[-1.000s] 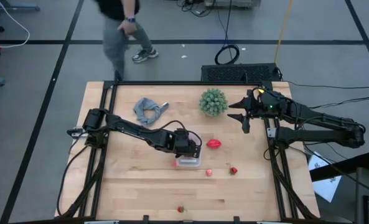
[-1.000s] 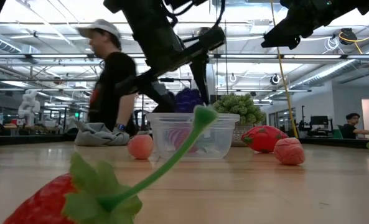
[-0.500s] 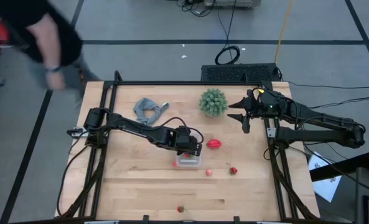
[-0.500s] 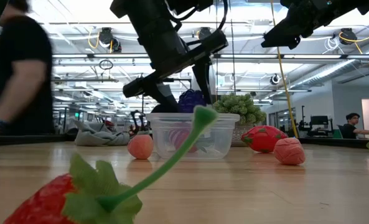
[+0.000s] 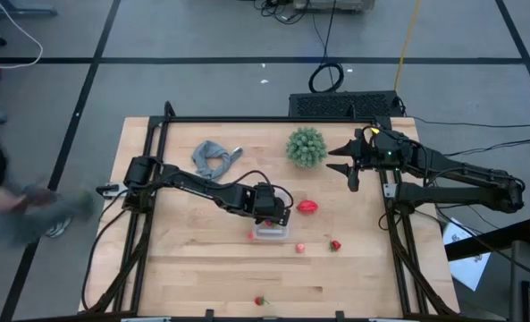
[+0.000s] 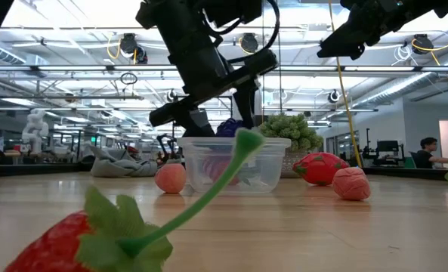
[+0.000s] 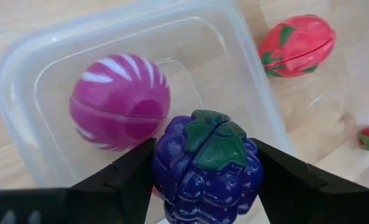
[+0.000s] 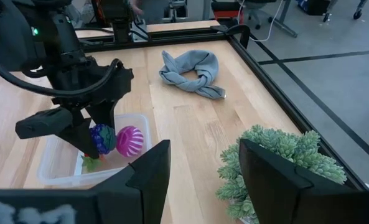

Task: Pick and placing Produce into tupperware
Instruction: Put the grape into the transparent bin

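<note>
My left gripper hangs over the clear tupperware, shut on a dark purple grape bunch with a green leaf cap. In the low view the grapes sit just above the container's rim. A magenta striped ball lies on the tupperware's floor. A red fruit, a pink one and a strawberry rest on the table to the container's right. My right gripper waits open, raised, to the right of the green plant. My left gripper pinches the grape bunch between its two fingers, one on each flank just below the leaf cap. The fingers come from above, pointing down. The bunch is lifted clear, held over the tupperware beside the magenta ball, leaf cap toward the wrist.
A crumpled grey cloth lies toward the far left of the table. Another strawberry lies at the near edge, large in the low view. A person is on the floor left of the table.
My left gripper has sunk a little toward the tupperware, bringing the grapes down close to its rim. The person has walked from beyond the far edge round to the table's left side.
</note>
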Controlling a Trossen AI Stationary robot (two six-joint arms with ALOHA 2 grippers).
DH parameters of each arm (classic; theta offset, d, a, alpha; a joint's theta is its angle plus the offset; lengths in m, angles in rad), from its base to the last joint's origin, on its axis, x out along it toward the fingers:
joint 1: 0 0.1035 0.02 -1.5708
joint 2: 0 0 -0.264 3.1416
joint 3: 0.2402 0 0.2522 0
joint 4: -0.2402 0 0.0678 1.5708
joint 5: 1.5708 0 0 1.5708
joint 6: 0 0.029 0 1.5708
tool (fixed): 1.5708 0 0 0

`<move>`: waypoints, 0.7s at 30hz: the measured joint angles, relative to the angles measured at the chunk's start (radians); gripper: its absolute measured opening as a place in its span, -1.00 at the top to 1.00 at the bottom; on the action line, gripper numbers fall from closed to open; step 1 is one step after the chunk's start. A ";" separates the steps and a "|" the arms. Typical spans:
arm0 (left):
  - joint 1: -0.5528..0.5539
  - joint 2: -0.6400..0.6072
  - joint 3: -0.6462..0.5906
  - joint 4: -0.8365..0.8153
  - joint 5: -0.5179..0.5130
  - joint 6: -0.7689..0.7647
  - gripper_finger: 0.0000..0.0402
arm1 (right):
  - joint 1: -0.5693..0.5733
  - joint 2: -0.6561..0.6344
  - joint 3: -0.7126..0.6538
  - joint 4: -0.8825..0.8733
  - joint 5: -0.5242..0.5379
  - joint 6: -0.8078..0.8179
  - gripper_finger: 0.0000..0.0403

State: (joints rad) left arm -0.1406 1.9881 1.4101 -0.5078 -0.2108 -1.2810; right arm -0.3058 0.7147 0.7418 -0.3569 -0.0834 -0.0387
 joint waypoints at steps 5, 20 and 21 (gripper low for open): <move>0.000 0.003 0.000 -0.002 0.000 0.004 -0.20 | 0.000 0.000 0.000 0.000 0.000 0.000 0.09; 0.000 0.003 0.000 0.083 0.000 0.123 -0.20 | 0.000 0.000 0.000 0.000 0.000 0.000 0.09; 0.000 0.003 0.000 0.083 0.001 0.122 -0.20 | 0.000 0.000 0.000 0.000 0.000 0.000 0.09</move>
State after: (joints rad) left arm -0.1406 1.9913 1.4097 -0.4244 -0.2101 -1.1587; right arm -0.3060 0.7143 0.7418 -0.3569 -0.0834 -0.0387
